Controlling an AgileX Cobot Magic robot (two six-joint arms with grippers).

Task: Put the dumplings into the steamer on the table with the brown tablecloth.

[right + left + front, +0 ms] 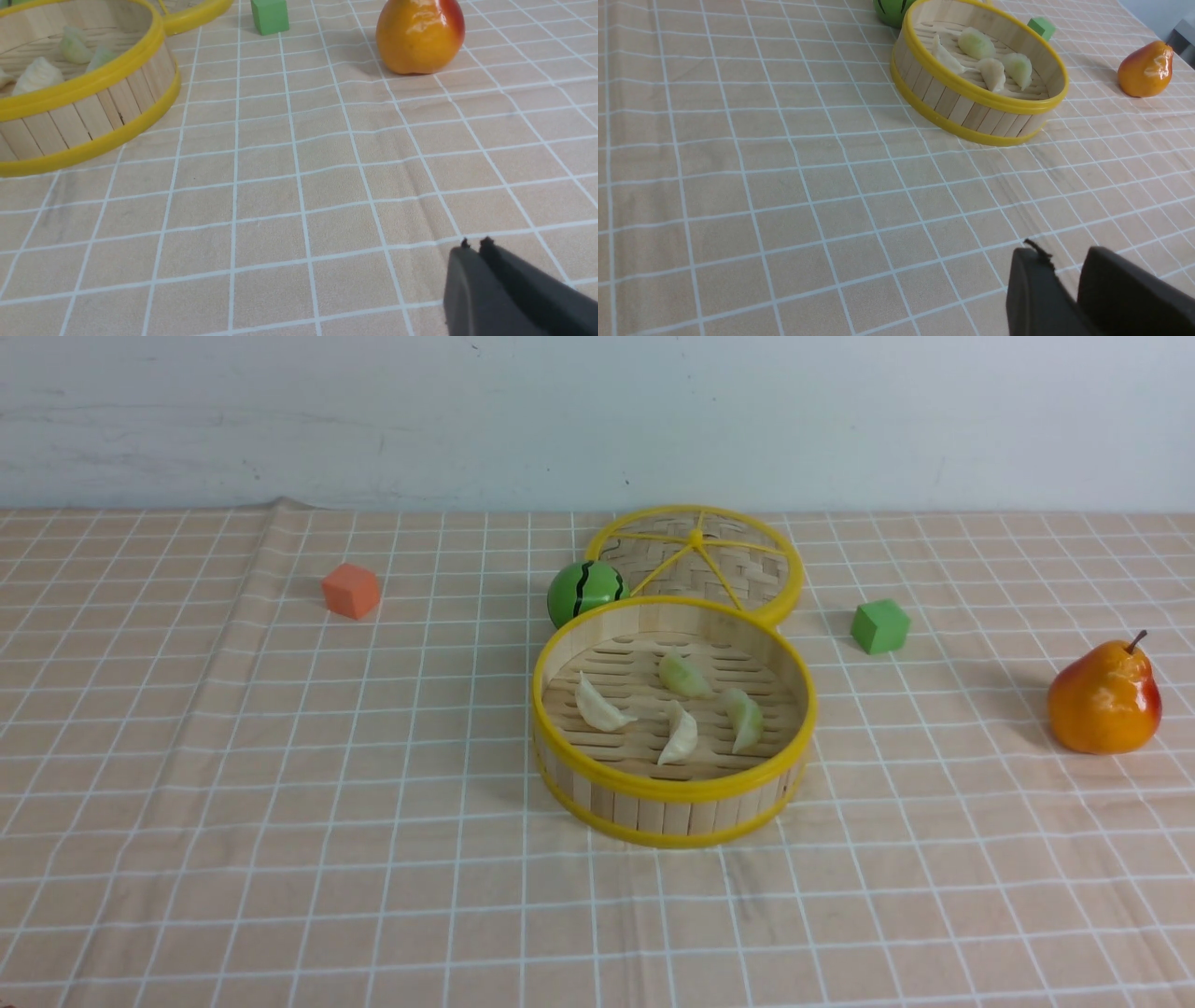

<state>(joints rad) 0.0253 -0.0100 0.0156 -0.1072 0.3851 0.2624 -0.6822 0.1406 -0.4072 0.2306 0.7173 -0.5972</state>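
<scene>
Steamer (674, 791), mid-tabletop: holds all four dumplings (681, 733); loading judged complete. Left tool (1064, 275) narrowly parted, empty; right tool (473, 252) pressed together, empty; both clear of it.

- The front view faced the wall, the steamer (674, 786) at mid-distance.
- Both wrist views looked low across the cloth, sharing that steamer, the right one nearer.
</scene>
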